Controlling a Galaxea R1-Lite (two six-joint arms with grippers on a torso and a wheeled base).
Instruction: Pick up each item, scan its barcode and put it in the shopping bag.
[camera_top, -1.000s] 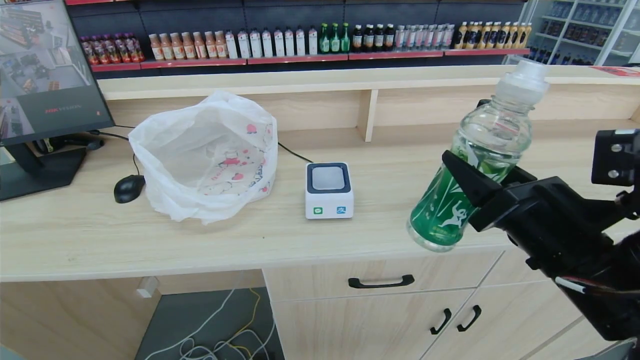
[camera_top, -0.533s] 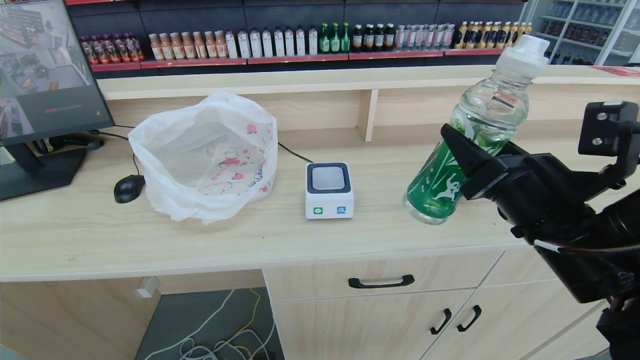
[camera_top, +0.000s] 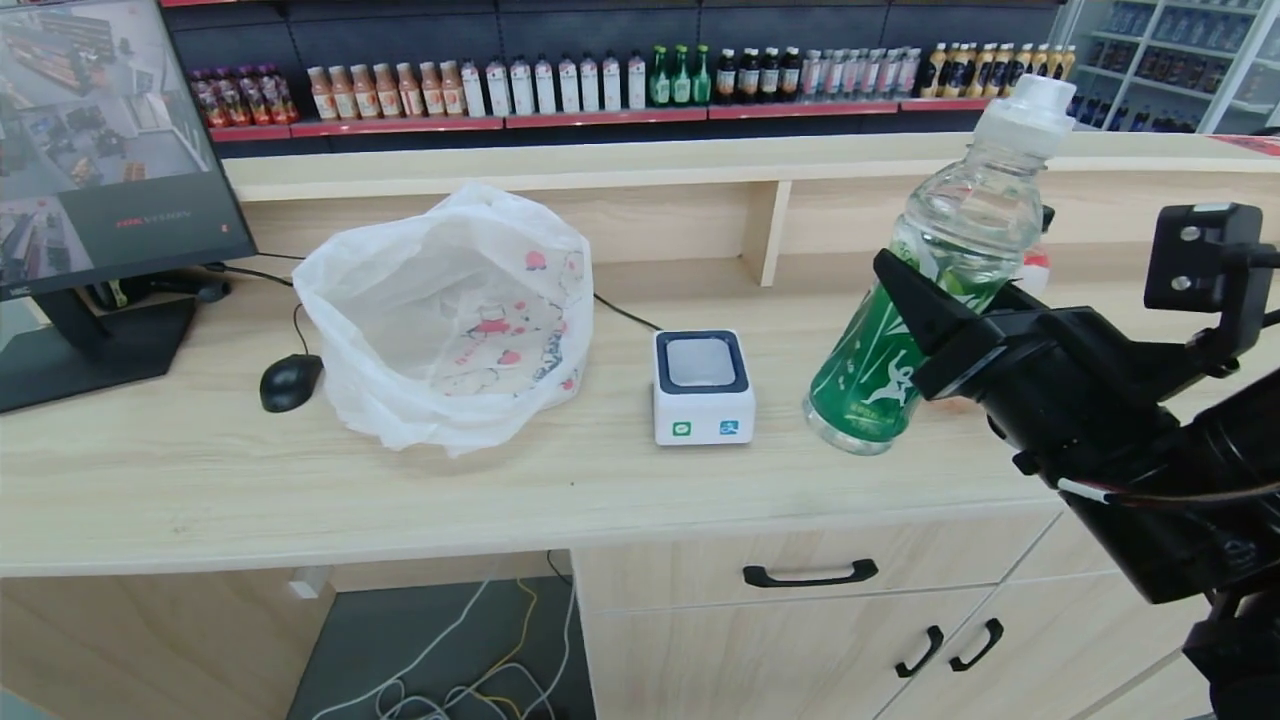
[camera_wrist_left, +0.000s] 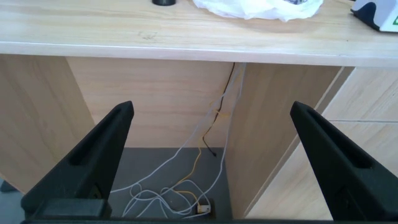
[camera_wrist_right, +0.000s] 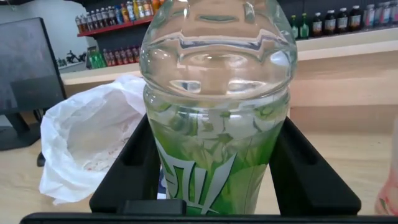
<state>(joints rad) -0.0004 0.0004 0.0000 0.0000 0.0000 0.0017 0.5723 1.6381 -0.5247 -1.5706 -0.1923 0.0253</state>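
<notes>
Bottle (camera_top: 872, 375) first: clear plastic with a green label and a white cap, held tilted above the counter (camera_top: 200, 480). Its base hangs near the right side of the scanner (camera_top: 702, 387) and its cap leans away from the scanner. The right gripper (camera_top: 940, 315) has it clamped around the middle, one black finger on each side of the label. The shopping bag (camera_top: 450, 310), white plastic with red print, sits mouth-up on the scanner's left, close to it but apart. Farther from the scanner on that same side are a black mouse (camera_top: 291, 381) and a monitor (camera_top: 100, 150). The left gripper (camera_wrist_left: 211, 124) hangs just above counter height, in front of the counter's edge. Its fingers are spread wide with nothing between them, and it faces the bay where loose cables (camera_wrist_left: 168, 193) lie on the floor.
</notes>
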